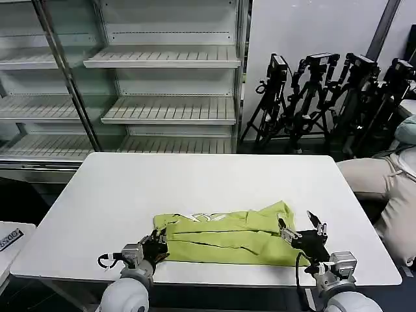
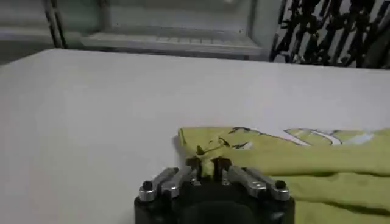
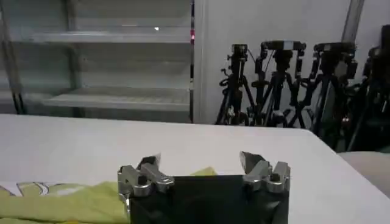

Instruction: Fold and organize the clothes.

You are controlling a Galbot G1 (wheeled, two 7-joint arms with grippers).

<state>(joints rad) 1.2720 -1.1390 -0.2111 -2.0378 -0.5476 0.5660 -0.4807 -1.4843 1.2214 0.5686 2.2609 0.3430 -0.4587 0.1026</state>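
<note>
The clothes are one lime-green shirt (image 1: 227, 237), folded into a long band across the front of the white table (image 1: 195, 182). My left gripper (image 1: 158, 242) sits at the band's left end. In the left wrist view its fingers (image 2: 207, 163) are shut on the shirt's (image 2: 317, 161) edge, with green fabric pinched between them. My right gripper (image 1: 301, 224) is at the band's right end, well above the cloth. It stands open (image 3: 200, 161), its jaws wide apart with nothing between them, and the shirt (image 3: 61, 204) lies below and to one side.
The table's front edge (image 1: 214, 283) lies just behind both grippers. Empty store shelving (image 1: 169, 110) stands beyond the table's far edge and camera tripods (image 1: 325, 97) at the back right. A seated person (image 1: 390, 195) is close to the table's right side. A small white stand (image 1: 10, 240) sits at the left.
</note>
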